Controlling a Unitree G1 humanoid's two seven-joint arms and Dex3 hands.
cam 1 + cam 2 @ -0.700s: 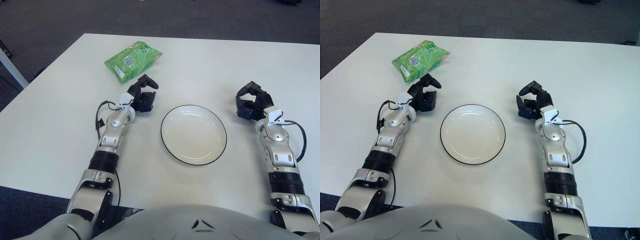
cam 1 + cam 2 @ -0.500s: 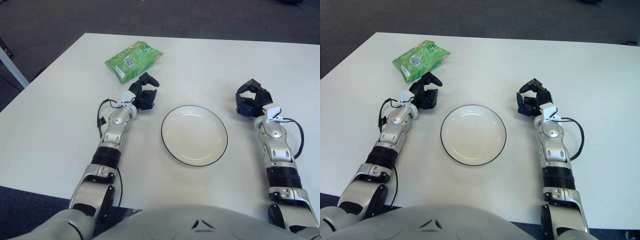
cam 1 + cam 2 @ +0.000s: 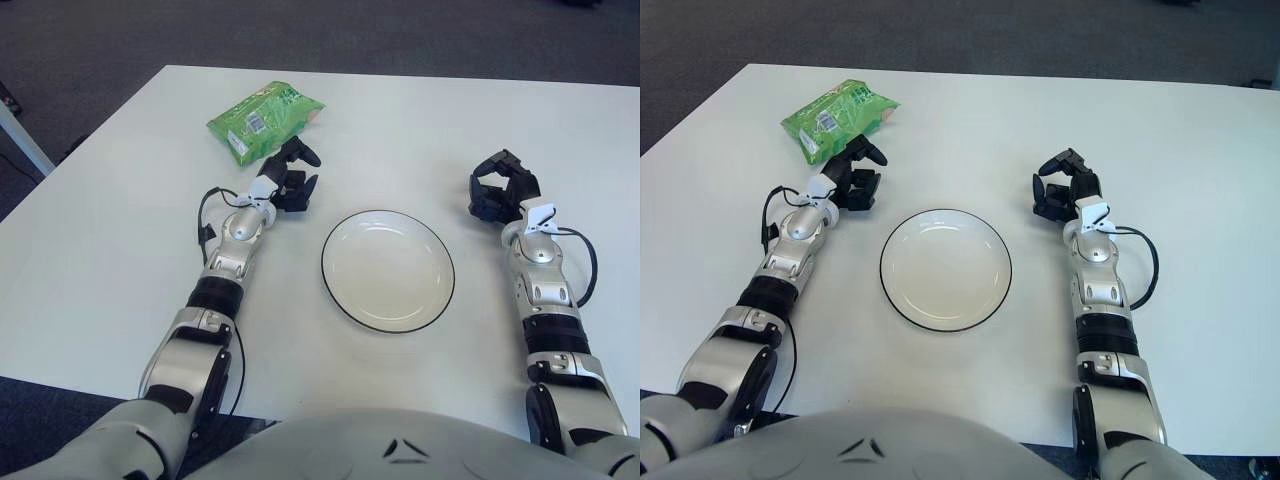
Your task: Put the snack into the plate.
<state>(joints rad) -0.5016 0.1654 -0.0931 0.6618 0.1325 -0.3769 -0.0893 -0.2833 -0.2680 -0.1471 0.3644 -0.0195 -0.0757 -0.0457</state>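
A green snack bag (image 3: 264, 119) lies flat on the white table at the far left. A white plate (image 3: 388, 270) with a dark rim sits empty at the table's middle. My left hand (image 3: 292, 177) is just short of the bag's near edge, its fingers spread and holding nothing. My right hand (image 3: 498, 190) rests to the right of the plate, its fingers loosely curled and empty.
The white table (image 3: 420, 130) stretches to a far edge with dark carpet beyond. A pale bar (image 3: 22, 135) stands off the table's left side.
My left hand has moved forward, closer to the snack bag. My right hand has moved slightly forward too. The bag and plate have not moved.
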